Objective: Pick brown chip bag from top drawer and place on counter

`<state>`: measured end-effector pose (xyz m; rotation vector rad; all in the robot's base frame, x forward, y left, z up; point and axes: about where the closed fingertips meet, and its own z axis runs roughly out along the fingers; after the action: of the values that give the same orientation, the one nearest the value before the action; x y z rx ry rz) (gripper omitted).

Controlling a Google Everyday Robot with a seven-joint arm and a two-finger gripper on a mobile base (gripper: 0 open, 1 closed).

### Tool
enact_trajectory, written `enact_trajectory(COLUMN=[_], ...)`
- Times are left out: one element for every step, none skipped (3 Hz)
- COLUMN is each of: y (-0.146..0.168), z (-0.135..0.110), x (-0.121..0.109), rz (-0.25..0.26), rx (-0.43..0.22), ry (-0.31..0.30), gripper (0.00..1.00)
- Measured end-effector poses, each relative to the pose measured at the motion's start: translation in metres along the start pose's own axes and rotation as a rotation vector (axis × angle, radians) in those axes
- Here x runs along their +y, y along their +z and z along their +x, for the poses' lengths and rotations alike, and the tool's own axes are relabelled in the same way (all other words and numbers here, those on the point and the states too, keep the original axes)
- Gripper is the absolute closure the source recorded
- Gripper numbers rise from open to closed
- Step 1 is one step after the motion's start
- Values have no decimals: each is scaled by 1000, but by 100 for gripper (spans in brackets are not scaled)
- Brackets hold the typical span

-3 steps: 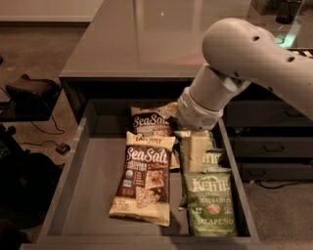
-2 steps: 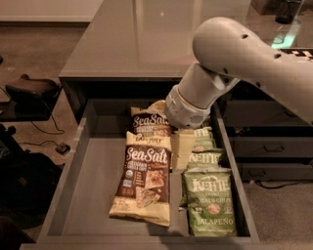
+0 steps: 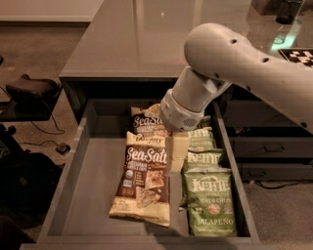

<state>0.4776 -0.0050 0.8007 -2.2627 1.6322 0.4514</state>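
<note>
Two brown chip bags lie in the open top drawer (image 3: 83, 195): the near one (image 3: 143, 180) flat in the middle, the far one (image 3: 146, 122) behind it, partly under my arm. My gripper (image 3: 176, 154) hangs down from the white arm, low over the right edge of the near brown bag, between it and the green bags. The counter (image 3: 132, 44) lies behind the drawer.
Several green Kettle jalapeno bags (image 3: 208, 200) lie along the drawer's right side. Dark drawer fronts with bar handles (image 3: 274, 146) stand at right. A dark chair and cables (image 3: 29, 93) are on the floor at left. A glass (image 3: 288, 10) stands on the counter's far right.
My arm has swung left, carrying the gripper from over the green bags to the right edge of the near brown bag. The bags have not moved.
</note>
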Motion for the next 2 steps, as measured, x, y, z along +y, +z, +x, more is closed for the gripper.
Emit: enact_trajectory(y=[26,57], z=[-2,3], x=[-13,-27], rz=[-6,4], rx=[10,-8], ry=[46,102], gripper=[0,0])
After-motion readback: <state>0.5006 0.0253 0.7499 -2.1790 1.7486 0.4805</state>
